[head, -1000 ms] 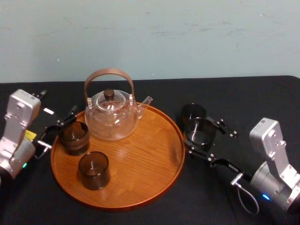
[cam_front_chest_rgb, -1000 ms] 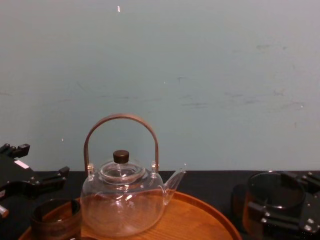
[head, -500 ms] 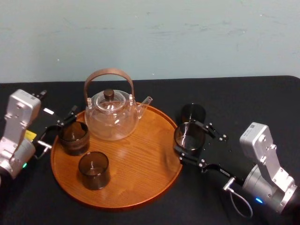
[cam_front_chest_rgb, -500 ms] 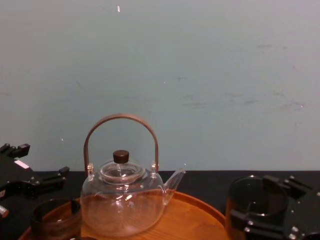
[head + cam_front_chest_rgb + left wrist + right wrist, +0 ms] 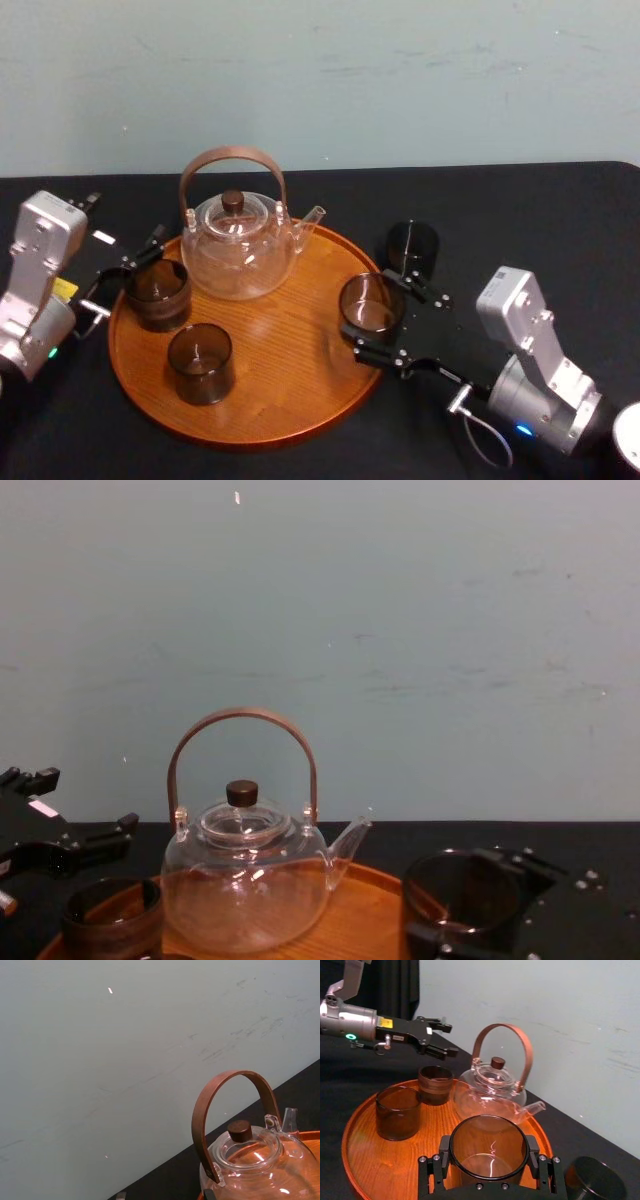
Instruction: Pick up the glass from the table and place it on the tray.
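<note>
My right gripper (image 5: 372,320) is shut on a clear brownish glass (image 5: 367,303), a black finger on each side of it. The glass (image 5: 489,1146) hangs upright over the right rim of the round wooden tray (image 5: 290,345). From the chest, the held glass (image 5: 462,892) overlaps the tray's right rim. Another dark glass (image 5: 412,244) stands on the black table, right of the tray. At the tray's left edge my left gripper (image 5: 128,272) rests open, beside a brown glass (image 5: 157,293) without touching it.
A clear glass teapot (image 5: 238,248) with a brown arched handle stands at the back of the tray. Another brown glass (image 5: 200,362) stands at the tray's front left. Bare wood lies across the tray's middle and right. A pale wall rises behind the table.
My right gripper has carried the glass leftward, from above the table beside the other dark glass to over the tray's right rim. The left arm has not moved.
</note>
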